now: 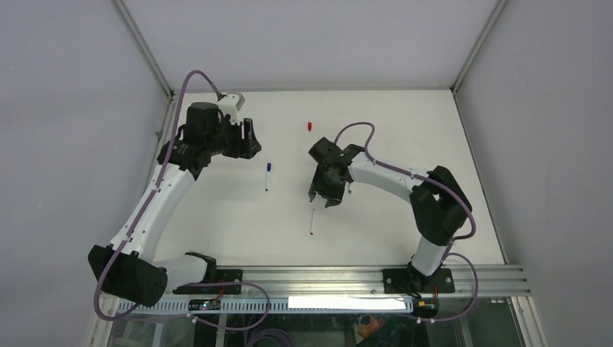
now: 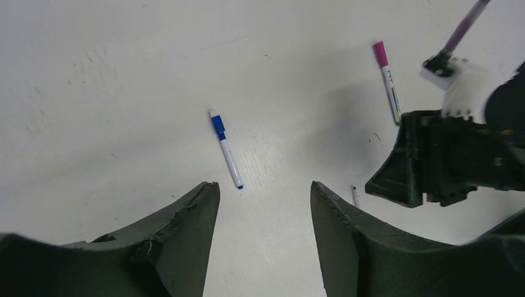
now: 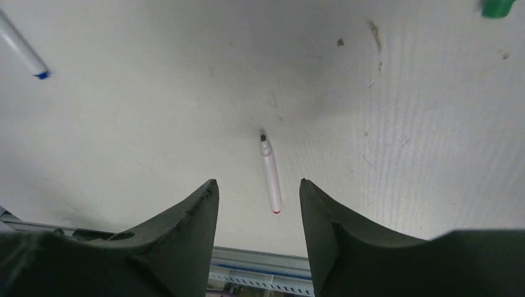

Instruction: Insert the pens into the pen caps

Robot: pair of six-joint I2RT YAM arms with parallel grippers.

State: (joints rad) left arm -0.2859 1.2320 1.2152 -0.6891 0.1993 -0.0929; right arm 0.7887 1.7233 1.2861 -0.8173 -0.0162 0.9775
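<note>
An uncapped white pen with a red end (image 3: pixel 270 176) lies on the table just beyond my open, empty right gripper (image 3: pixel 257 182); the top view shows the pen (image 1: pixel 312 222) below the gripper (image 1: pixel 322 202). A red cap (image 1: pixel 309 126) lies alone at the back. A pen wearing a blue cap (image 2: pixel 225 148) lies ahead of my open, empty left gripper (image 2: pixel 263 185), which hovers at the left (image 1: pixel 251 139); the top view shows this pen too (image 1: pixel 267 176). A pen with a magenta cap (image 2: pixel 389 80) lies beside the right gripper, mostly hidden in the top view.
The white table (image 1: pixel 390 231) is walled at the back and both sides. A metal rail (image 1: pixel 347 278) runs along the near edge. A small green pen end (image 1: pixel 350 191) shows by the right wrist. The right arm's purple cable (image 1: pixel 361 129) loops above the table.
</note>
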